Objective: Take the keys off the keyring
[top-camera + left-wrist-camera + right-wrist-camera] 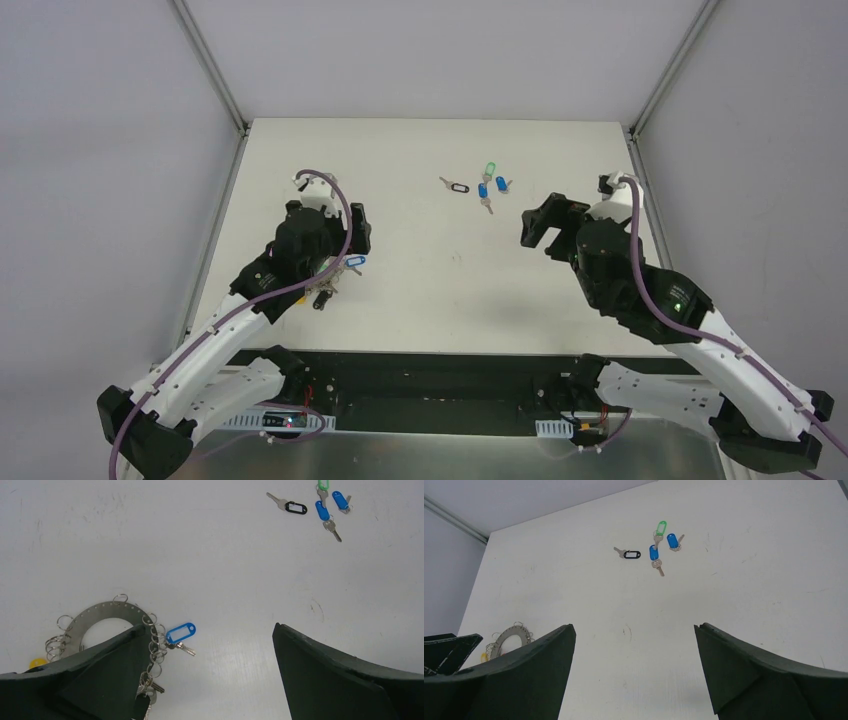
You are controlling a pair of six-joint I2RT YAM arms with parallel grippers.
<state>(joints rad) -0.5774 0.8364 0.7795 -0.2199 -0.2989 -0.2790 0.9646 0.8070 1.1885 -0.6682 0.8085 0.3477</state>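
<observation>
The left claw (pixel 208 627) stands wide open and holds nothing. In its wrist view its left finger (pixel 100 680) covers the near part of the keyring (pixel 102 609); I cannot tell whether they touch. The keyring lies flat on the table (pixel 200 555), at 9 o'clock from the claw's gap, with small wire loops along its rim. A blue-tag key (pixel 180 632) sits at the ring's 3 o'clock, between the fingers. A yellow tag (pixel 36 662) peeks out at its 8 o'clock, and a bunch of keys (pixel 150 687) lies at its 5 o'clock, just beside the finger. Four loose keys (pixel 322 511), tagged black, green and twice blue, lie at 1 o'clock from the claw, well apart from the ring.

The right claw (pixel 634 626) is wide open too and empty, over bare table. In the top view the loose keys lie at its 10 o'clock and the keyring far off at 9 o'clock.
</observation>
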